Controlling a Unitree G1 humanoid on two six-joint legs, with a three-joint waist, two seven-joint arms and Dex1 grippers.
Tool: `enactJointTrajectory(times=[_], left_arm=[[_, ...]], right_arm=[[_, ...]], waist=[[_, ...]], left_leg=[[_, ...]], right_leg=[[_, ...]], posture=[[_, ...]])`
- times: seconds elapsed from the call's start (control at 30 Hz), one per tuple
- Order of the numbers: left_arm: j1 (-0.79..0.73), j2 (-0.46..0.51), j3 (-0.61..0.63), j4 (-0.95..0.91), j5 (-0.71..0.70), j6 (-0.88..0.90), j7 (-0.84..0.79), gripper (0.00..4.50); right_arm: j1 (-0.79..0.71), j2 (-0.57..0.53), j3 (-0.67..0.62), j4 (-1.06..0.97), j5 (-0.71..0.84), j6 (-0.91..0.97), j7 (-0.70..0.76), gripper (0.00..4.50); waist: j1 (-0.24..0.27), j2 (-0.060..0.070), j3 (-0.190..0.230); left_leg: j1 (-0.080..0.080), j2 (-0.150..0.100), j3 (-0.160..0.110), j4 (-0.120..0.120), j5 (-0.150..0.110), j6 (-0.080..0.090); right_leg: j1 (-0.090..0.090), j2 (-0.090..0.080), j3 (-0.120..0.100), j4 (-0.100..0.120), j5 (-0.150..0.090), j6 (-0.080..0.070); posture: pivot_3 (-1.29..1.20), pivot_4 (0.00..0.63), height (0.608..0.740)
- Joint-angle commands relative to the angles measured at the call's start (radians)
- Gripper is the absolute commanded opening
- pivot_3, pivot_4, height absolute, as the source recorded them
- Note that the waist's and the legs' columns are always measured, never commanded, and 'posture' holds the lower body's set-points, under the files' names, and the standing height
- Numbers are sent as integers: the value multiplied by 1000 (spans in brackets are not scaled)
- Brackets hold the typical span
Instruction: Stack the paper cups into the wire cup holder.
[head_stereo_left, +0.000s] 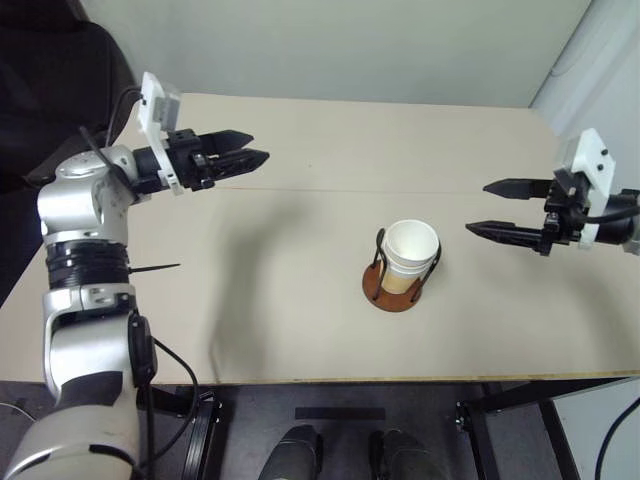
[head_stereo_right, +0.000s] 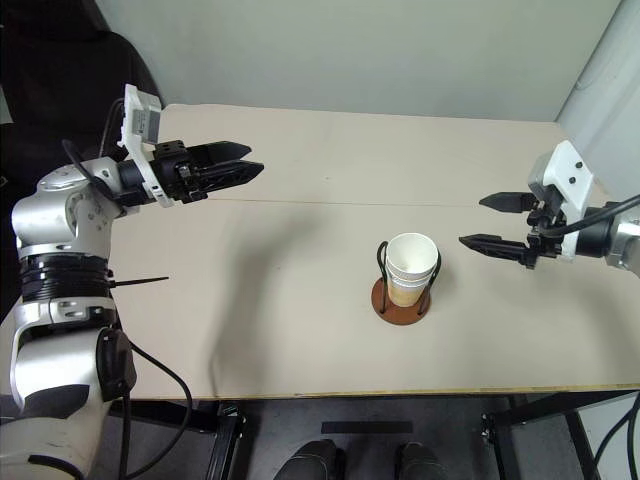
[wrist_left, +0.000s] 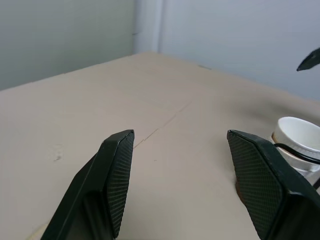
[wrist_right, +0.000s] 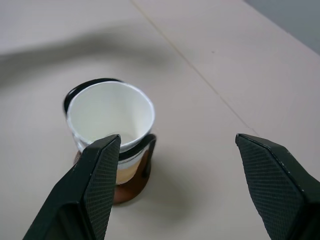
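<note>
Looking done: paper cups (head_stereo_left: 410, 255) sit nested in the wire cup holder (head_stereo_left: 392, 291) mid-table (head_stereo_left: 300, 300). Left gripper (head_stereo_left: 243, 153) and right gripper (head_stereo_left: 495, 208) both spread, holding nothing, well apart from it. Keep your arms clear of the wires, don't nudge the stack

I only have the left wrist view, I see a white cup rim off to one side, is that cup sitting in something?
Observer: Yes. The stacked white paper cups stand inside the wire cup holder, a reddish-brown disc with black wire loops.
Operator: Any loose cups on the beige table?
Observer: None that I can see on the beige table.
Operator: Where's the other arm?
Observer: The right gripper hangs right of the holder, open and empty, clear of the cups.
Operator: And mine?
Observer: The left gripper is open, far left of the holder.
</note>
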Motion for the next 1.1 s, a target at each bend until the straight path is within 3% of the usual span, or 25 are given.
enactJointTrajectory(times=[0.03,0.27,0.8,1.1], left_arm=[[9,22,44,-57,-26,-11,83,3171],[16,29,48,0,-16,-74,180,3171],[-8,73,37,110,1,-158,252,3171],[81,100,57,8,-30,-110,278,3171]], right_arm=[[-59,54,-18,117,-92,-72,-123,3734],[-95,155,-17,254,-199,-133,-258,3734],[-109,221,6,184,-230,-60,-299,3734],[-105,222,11,131,-220,-22,-283,3734]], waist=[[-2,0,0],[-1,0,0],[-2,0,0],[-1,0,0]], left_leg=[[1,0,0,0,0,0],[2,0,-1,-2,0,0],[1,0,-1,-4,0,-1],[1,0,-1,-4,0,-2]], right_leg=[[1,0,0,0,0,0],[1,0,0,0,0,-1],[1,0,0,-2,1,-1],[1,0,0,-3,1,-2]], posture=[[0,150,740],[0,150,740],[0,150,740],[0,150,740]])
